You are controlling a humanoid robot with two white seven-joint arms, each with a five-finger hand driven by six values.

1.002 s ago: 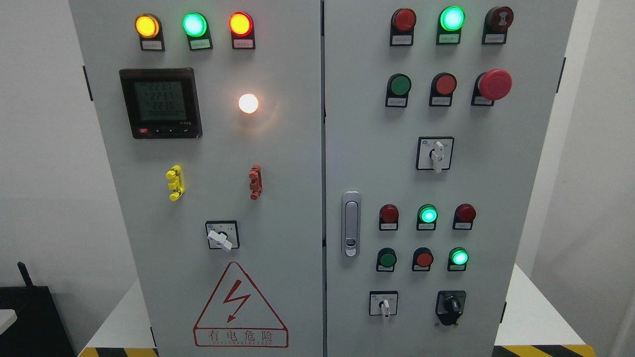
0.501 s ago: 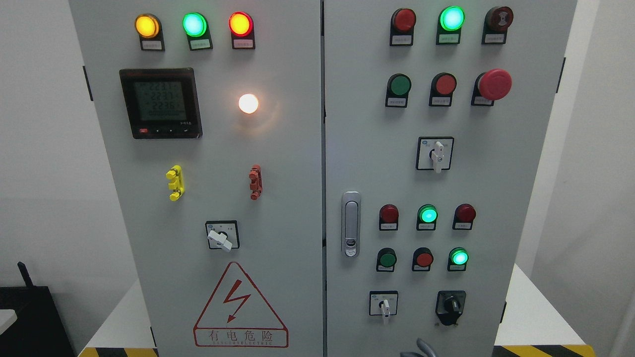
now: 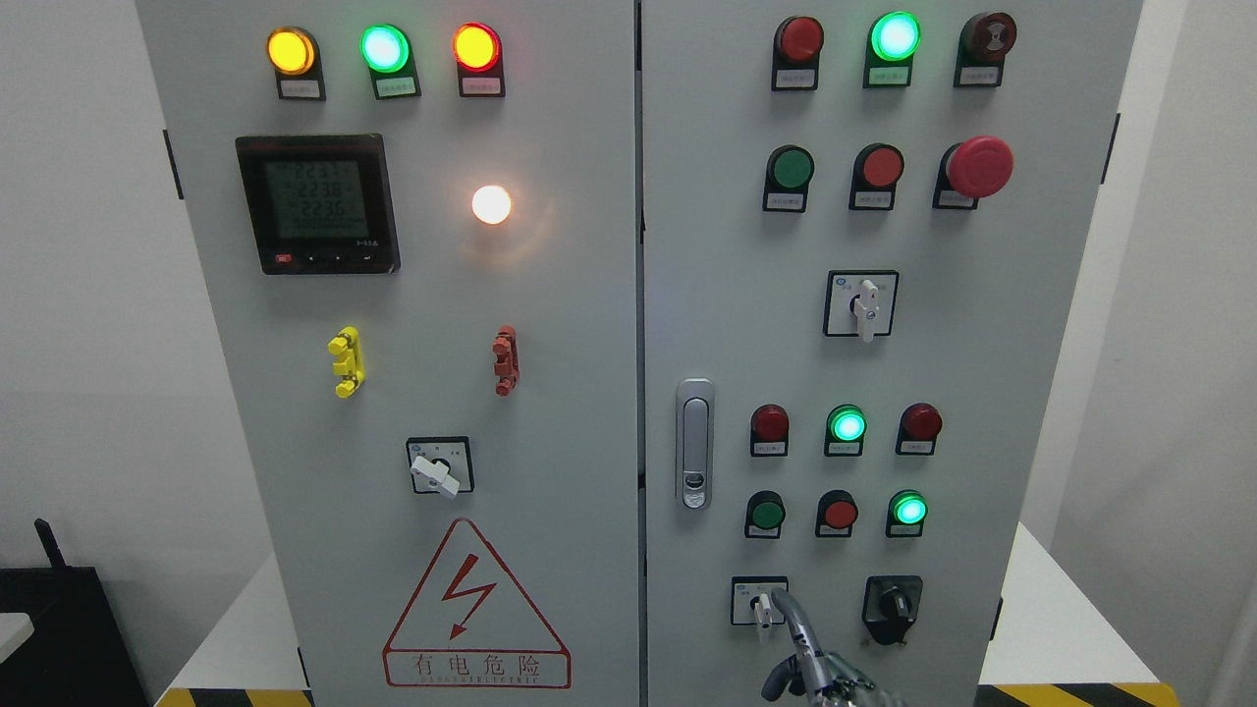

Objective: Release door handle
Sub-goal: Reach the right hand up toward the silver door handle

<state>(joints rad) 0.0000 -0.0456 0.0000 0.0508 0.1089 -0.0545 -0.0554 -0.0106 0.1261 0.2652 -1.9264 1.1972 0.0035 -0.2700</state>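
The silver door handle [image 3: 694, 444] lies flush and upright on the right cabinet door [image 3: 1021, 393], close to the centre seam. My right hand [image 3: 815, 673] rises from the bottom edge, right of the middle and well below the handle, touching nothing. One finger [image 3: 789, 609] points up in front of the small white selector switch [image 3: 759, 604]; the other fingers sit low at the frame edge. The hand holds nothing. My left arm is out of view.
Both grey cabinet doors are closed. The left door [image 3: 550, 393] bears a meter [image 3: 317, 204], lit lamps and a warning triangle [image 3: 474, 611]. Push buttons, a red mushroom stop [image 3: 979, 166] and a black rotary knob [image 3: 892, 607] cover the right door. A yellow-black floor stripe [image 3: 1070, 695] runs below.
No hand showed one second ago. My right hand has since come up from the bottom edge, its finger now reaching the lower white selector switch. The doors and handle have not moved.
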